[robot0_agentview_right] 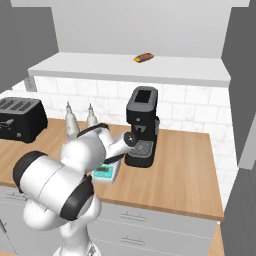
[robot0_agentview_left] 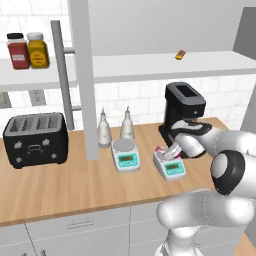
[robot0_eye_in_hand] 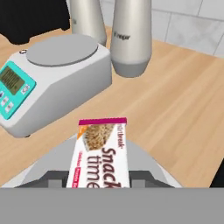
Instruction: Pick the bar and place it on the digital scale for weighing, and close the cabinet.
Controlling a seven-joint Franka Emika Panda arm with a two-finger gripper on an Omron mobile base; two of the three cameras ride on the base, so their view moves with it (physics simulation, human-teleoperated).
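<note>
Low in the hand view, the bar (robot0_eye_in_hand: 101, 157), its wrapper reading "Snack time", sits clamped in the gripper (robot0_eye_in_hand: 99, 177) just over the nearer digital scale (robot0_agentview_left: 169, 166). The second scale (robot0_eye_in_hand: 52, 83) lies upper left, beside a grey bottle (robot0_eye_in_hand: 131, 37) with small illegible lettering.

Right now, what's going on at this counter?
The arm's hand is shut on the bar and holds it just above the pan of the right-hand scale, next to the coffee machine. A second scale sits to its left, in front of two bottles. The cabinet door stands open, so that step is not yet done.
</note>
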